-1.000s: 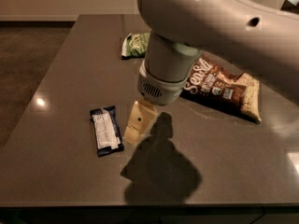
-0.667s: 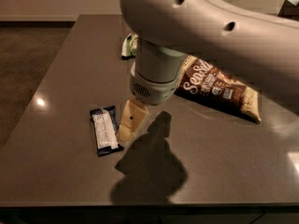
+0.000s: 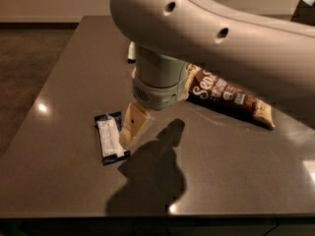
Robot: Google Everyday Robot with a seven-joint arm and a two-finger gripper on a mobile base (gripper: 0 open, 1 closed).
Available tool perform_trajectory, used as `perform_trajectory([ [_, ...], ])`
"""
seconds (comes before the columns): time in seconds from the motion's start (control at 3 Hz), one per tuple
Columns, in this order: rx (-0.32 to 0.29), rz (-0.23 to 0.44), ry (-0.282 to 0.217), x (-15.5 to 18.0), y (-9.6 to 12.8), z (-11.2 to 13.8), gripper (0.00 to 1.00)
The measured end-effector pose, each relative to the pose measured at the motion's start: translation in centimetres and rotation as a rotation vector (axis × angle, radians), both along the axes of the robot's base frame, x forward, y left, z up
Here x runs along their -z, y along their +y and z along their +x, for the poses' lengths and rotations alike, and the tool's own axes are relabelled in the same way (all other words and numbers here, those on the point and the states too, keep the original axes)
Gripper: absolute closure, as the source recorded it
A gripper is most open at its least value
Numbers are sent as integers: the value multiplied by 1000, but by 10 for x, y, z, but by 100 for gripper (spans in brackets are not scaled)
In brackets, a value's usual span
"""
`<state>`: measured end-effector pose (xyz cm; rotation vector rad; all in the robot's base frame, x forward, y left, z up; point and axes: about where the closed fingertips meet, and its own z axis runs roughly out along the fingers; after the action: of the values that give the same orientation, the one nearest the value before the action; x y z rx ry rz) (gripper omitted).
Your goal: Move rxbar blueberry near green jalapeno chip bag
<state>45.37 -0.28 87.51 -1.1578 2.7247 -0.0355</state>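
Observation:
The rxbar blueberry (image 3: pixel 110 137) lies flat on the dark table (image 3: pixel 74 73) at the front left; it has a navy wrapper with a white label panel. My gripper (image 3: pixel 130 131) hangs from the large pale arm and reaches down right beside the bar's right edge, still well above the table. The green jalapeno chip bag (image 3: pixel 131 53) is at the back of the table, almost wholly hidden behind my arm; only a thin sliver of its end shows.
A larger brown and cream "Sea Salt" chip bag (image 3: pixel 226 96) lies to the right of my gripper, partly under the arm. The table's front edge runs just below the gripper's shadow. The floor lies to the left.
My arm has moved left and down, bringing the gripper nearer the rxbar. The arm now covers nearly all of the green bag. The bar and bags have not moved.

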Motion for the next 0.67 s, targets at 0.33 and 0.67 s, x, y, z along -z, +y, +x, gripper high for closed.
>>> perform_trajectory([
  [0.33, 19, -10, 2, -2, 2, 1, 0],
  [0.67, 102, -79, 47, 17, 18, 1, 0],
])
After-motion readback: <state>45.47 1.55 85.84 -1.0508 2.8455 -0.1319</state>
